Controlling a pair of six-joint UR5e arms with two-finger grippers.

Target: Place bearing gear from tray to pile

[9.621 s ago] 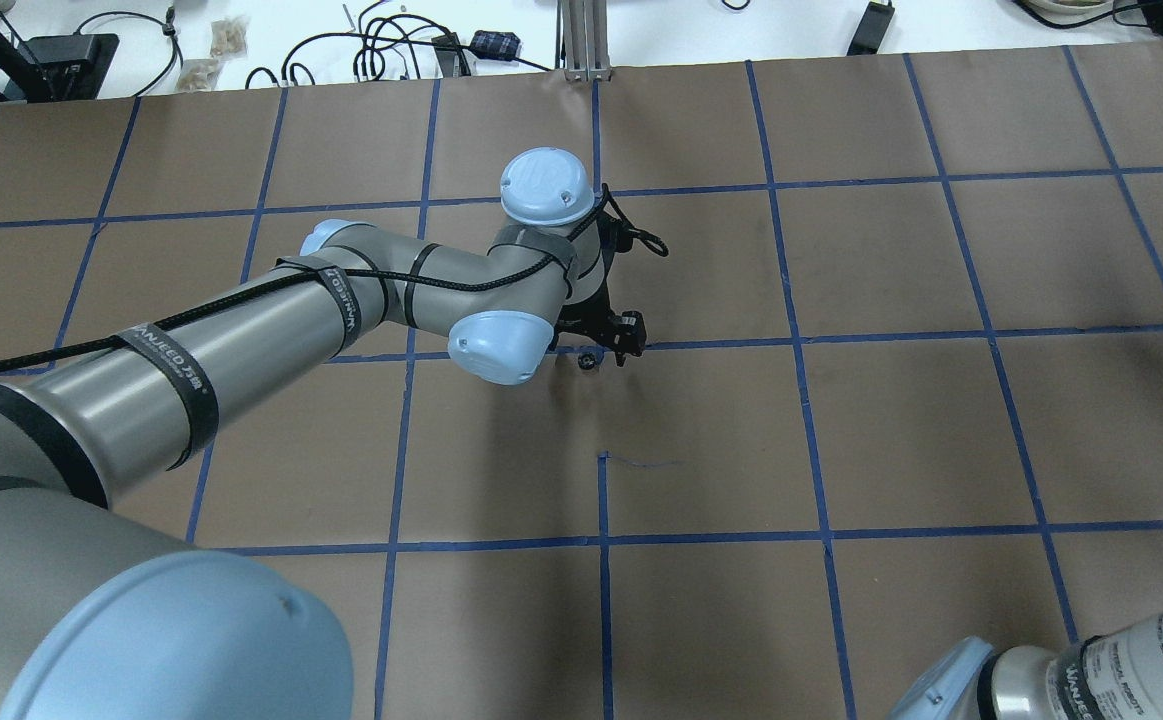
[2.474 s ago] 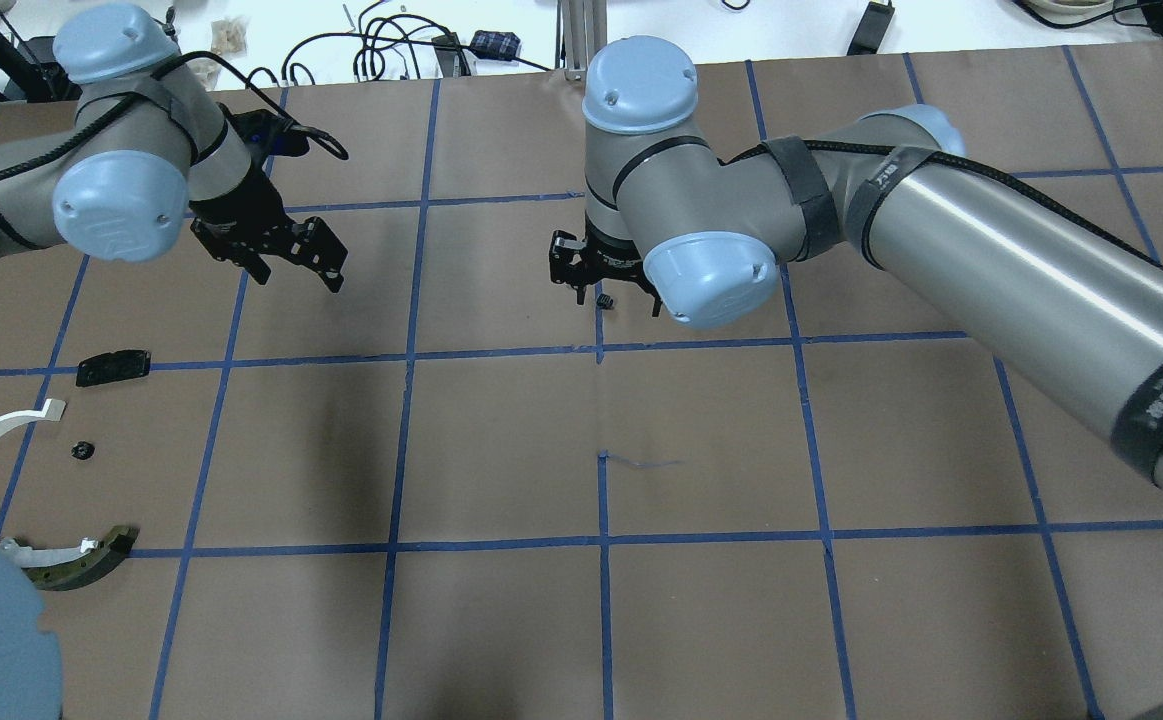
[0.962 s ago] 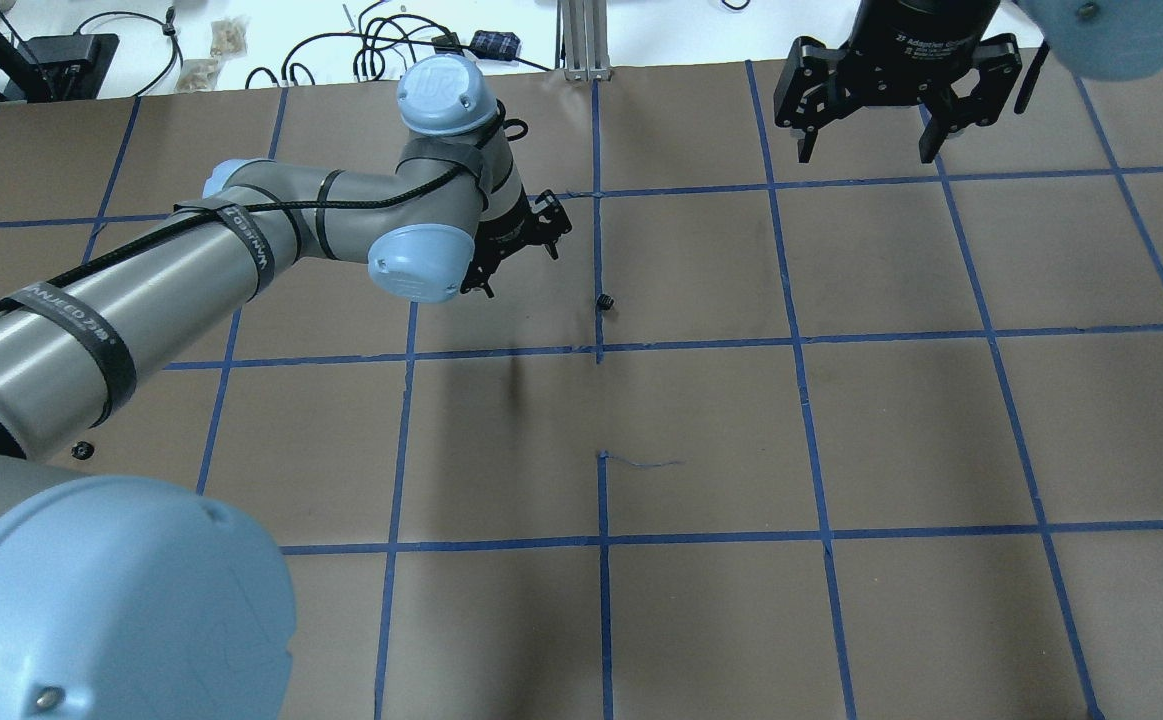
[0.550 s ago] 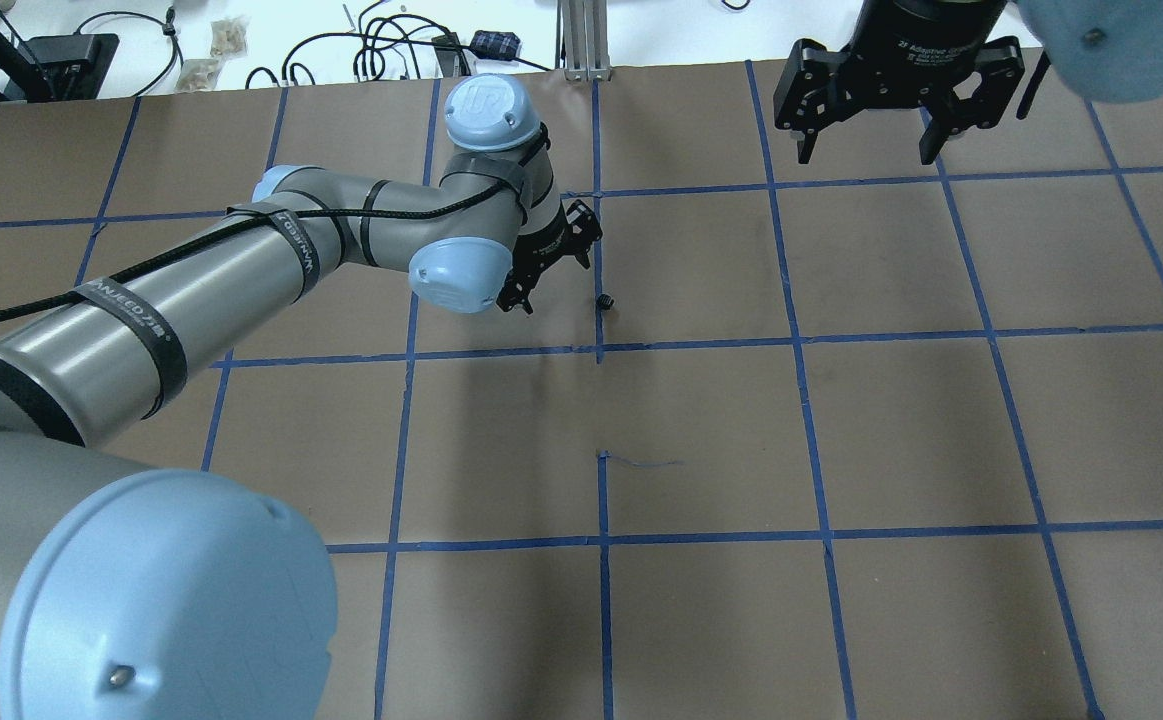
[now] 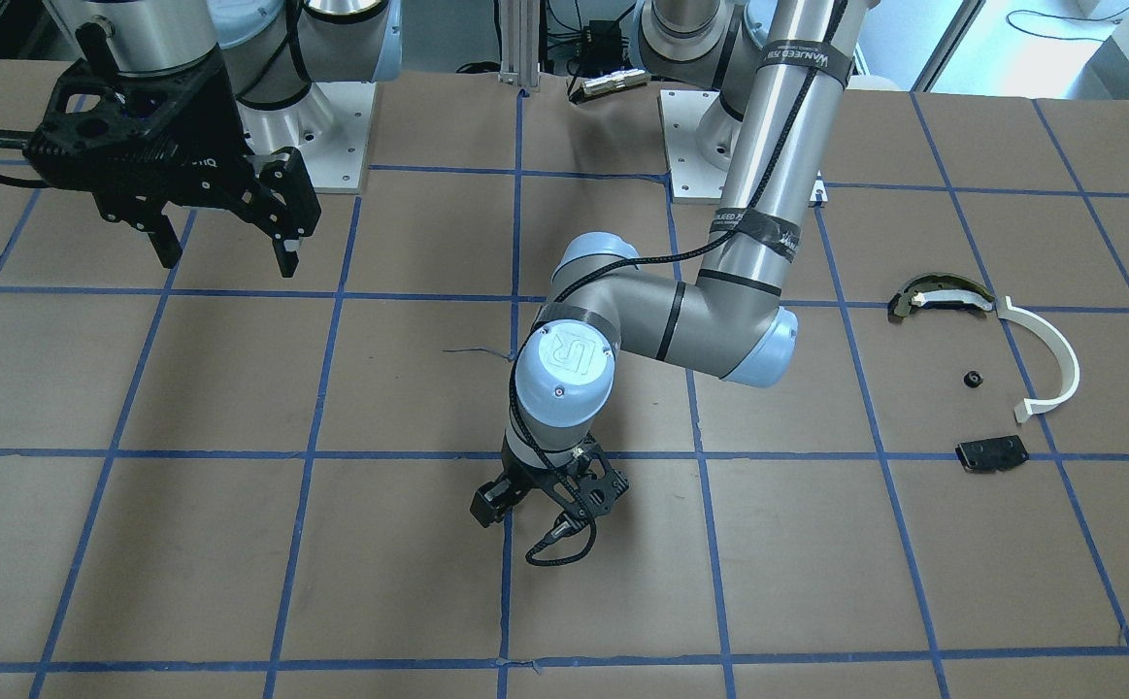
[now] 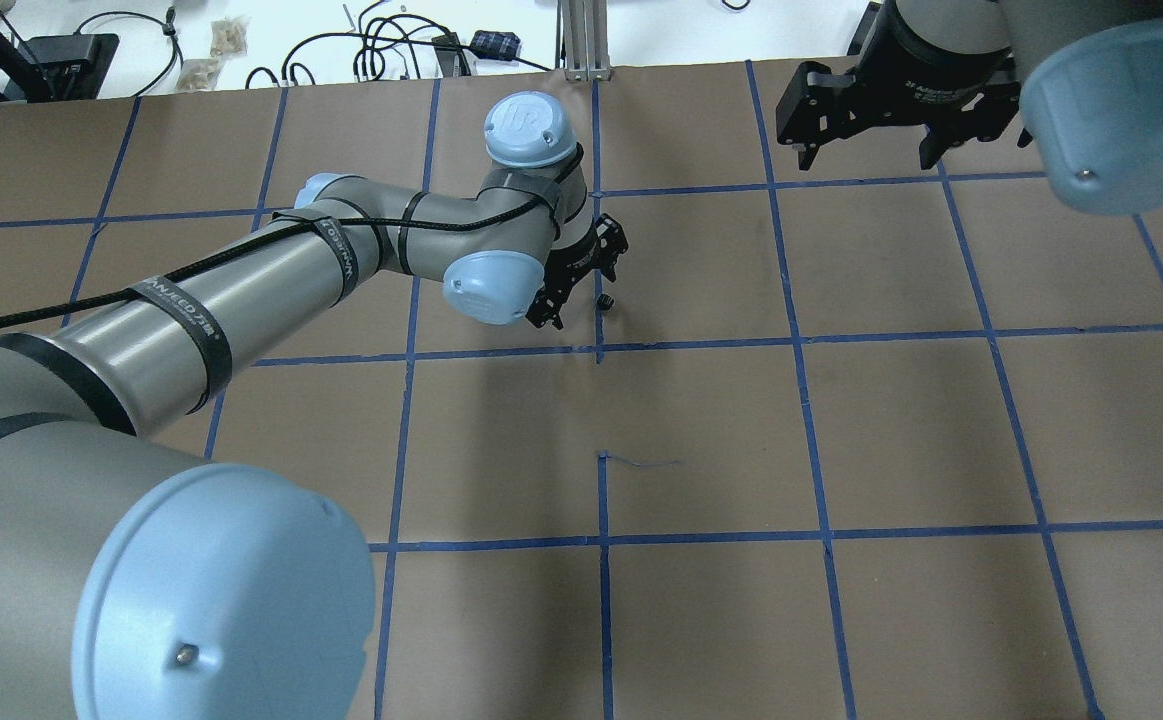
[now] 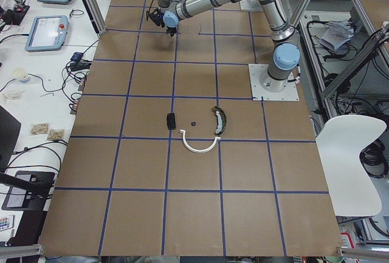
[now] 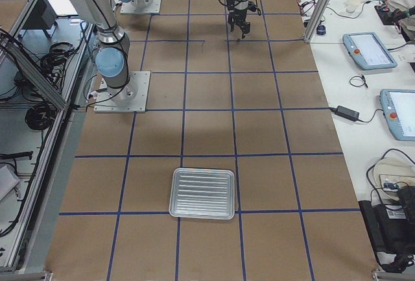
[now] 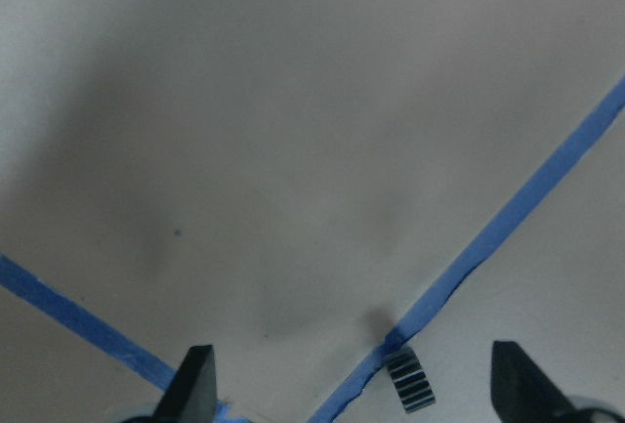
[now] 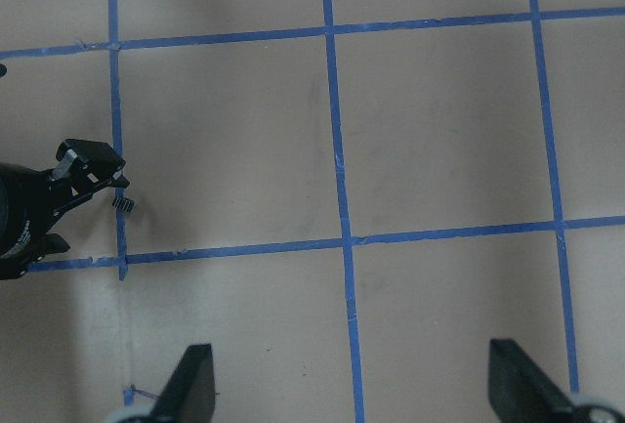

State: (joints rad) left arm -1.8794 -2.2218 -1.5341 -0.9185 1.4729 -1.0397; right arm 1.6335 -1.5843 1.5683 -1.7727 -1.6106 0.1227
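Table (image 6: 901,430) with gear (image 6: 604,301), pile (image 5: 972,379), tray (image 8: 202,193)

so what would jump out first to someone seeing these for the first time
The long left arm reaching to mid-table, its open left gripper low over a tiny black bearing gear by a blue tape line. Then the right gripper, open and raised, and the pile of loose parts on the robot's left side.

The surface (image 6: 901,420) is brown, crossed by a grid of blue tape. The bearing gear (image 9: 409,382) is black with pale ridge stripes. The tray (image 8: 202,193) is silver, ribbed in parallel lines. The half-ring (image 5: 1069,364) is white, the curved piece (image 5: 938,294) dark with a white-and-gold edge, and the plate (image 5: 992,453) black. The left arm (image 6: 241,300) is silver-grey with pale blue caps.
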